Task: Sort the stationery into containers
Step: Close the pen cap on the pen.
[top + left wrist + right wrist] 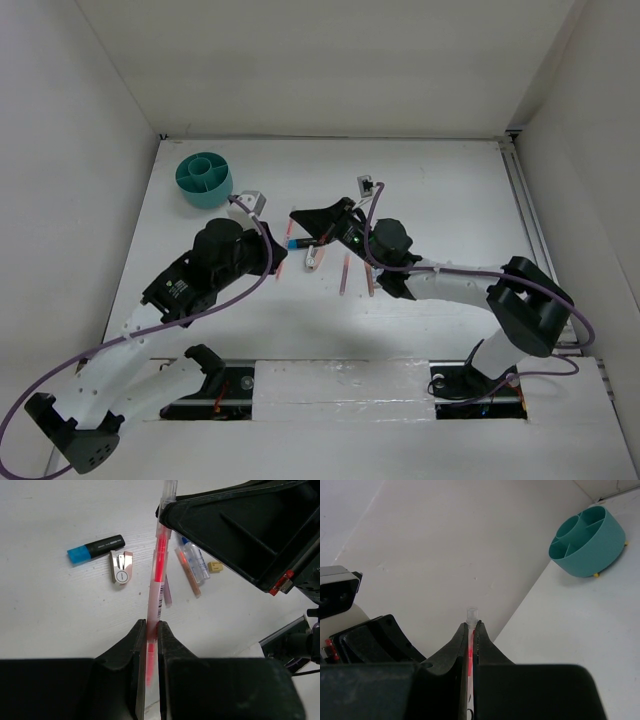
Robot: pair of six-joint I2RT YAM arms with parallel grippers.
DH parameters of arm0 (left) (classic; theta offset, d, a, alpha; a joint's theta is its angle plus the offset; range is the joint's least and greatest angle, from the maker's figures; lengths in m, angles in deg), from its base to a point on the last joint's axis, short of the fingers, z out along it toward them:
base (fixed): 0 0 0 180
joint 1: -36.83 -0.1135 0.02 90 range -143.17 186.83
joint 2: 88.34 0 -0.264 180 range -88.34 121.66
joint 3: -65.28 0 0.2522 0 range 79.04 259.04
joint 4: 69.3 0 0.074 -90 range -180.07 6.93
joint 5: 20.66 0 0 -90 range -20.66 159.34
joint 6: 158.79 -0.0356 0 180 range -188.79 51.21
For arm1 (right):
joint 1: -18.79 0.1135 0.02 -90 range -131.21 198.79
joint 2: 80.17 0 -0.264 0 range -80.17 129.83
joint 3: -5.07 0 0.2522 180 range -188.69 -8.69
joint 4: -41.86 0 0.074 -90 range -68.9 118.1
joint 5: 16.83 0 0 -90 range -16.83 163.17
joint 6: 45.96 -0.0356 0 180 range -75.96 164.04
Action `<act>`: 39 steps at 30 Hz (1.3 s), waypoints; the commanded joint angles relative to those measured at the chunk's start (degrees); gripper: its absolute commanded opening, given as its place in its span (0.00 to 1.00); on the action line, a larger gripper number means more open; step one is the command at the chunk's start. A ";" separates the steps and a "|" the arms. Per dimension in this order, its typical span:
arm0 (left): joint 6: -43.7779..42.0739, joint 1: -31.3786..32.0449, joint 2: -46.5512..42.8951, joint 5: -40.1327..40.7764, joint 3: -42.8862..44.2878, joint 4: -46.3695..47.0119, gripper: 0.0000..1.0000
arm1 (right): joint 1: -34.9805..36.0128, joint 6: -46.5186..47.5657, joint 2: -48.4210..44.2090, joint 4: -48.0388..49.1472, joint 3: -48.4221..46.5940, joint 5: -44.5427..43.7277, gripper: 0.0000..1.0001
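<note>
A pink pen with a clear barrel is held off the table by both grippers at once. My left gripper is shut on its lower end, and my right gripper is shut near its clear tip. In the top view the two grippers, left and right, meet mid-table. The teal tub stands at the far left and also shows in the right wrist view. On the table below lie a black marker with a blue end, a pink-white stapler, a clear blue-capped bottle, a tan block and a salmon pen.
Two more thin pens lie near the right arm's wrist. A small grey camera sits on the left arm's wrist, and another on the right arm's. White walls enclose the table on three sides.
</note>
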 commanded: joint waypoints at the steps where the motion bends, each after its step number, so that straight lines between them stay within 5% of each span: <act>1: 1.26 -0.88 -0.32 7.23 3.30 5.25 0.00 | 1.14 1.10 -0.02 -0.19 -1.25 2.15 0.00; 17: -0.50 -0.88 3.56 5.57 4.88 5.78 0.00 | 1.14 -6.28 0.51 1.92 -3.01 12.17 0.00; 39: -2.61 -0.88 3.90 10.85 9.45 5.96 0.00 | 2.81 -0.58 1.04 -7.04 -3.54 14.54 0.00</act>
